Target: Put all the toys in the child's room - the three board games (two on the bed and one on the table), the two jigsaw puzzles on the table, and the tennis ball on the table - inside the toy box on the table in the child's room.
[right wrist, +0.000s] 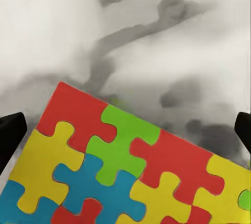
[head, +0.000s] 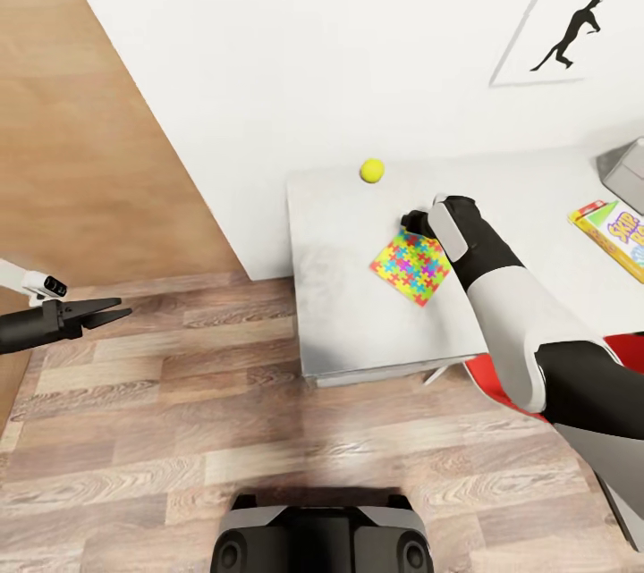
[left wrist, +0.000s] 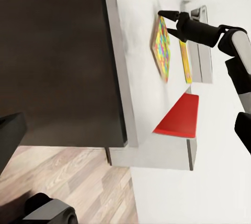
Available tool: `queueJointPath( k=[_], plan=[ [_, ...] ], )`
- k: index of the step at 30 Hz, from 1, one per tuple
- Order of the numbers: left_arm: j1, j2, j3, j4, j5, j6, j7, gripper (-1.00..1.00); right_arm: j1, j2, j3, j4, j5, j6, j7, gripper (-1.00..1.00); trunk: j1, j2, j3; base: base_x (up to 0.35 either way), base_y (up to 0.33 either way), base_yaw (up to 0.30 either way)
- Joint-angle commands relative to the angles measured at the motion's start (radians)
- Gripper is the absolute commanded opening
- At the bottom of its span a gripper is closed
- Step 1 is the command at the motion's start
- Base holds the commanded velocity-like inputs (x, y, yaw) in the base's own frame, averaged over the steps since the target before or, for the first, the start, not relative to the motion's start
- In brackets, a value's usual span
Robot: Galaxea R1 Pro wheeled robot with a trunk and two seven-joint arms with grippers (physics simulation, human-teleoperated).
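Tennis ball [head: 372, 170] near jigsaw puzzle [head: 411, 266]; Skip-Bo box [head: 617, 235] well apart

- The right gripper [head: 417, 222] pointed steeply down, its fingers [right wrist: 10, 132] spread wide.
- The left gripper [head: 114, 312] was level, its jaws parted.

We see the right arm [head: 510, 314] in white shells with black joints, the black left pincer [head: 105, 314] under a small white camera block [head: 43, 285], and the dark grey base [head: 322, 539]
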Motion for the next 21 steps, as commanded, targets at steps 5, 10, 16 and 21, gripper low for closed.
queueJointPath(
  k=[5, 10, 16, 21],
  plan=[
    [0.000, 0.000, -0.001, 0.000, -0.001, 0.011, -0.004, 1.00, 0.000, 0.000, 0.005, -0.001, -0.011, 0.002, -0.009, 1.00, 0.000, -0.002, -0.001, -0.129, 0.066, 0.000],
    [0.000, 0.000, -0.001, 0.001, -0.001, 0.010, -0.004, 1.00, -0.001, 0.000, 0.006, -0.001, -0.011, 0.002, -0.009, 1.00, 0.000, -0.002, -0.001, -0.145, 0.084, 0.000],
    [0.000, 0.000, -0.001, 0.001, -0.001, 0.010, -0.004, 1.00, 0.000, 0.001, 0.005, -0.001, -0.011, 0.002, -0.009, 1.00, 0.000, -0.002, -0.001, -0.087, 0.033, 0.000],
    [0.000, 0.000, -0.002, 0.001, -0.002, 0.011, -0.004, 1.00, 0.000, 0.001, 0.006, -0.001, -0.011, 0.002, -0.008, 1.00, 0.000, -0.002, -0.001, -0.157, 0.074, 0.000]
  ],
)
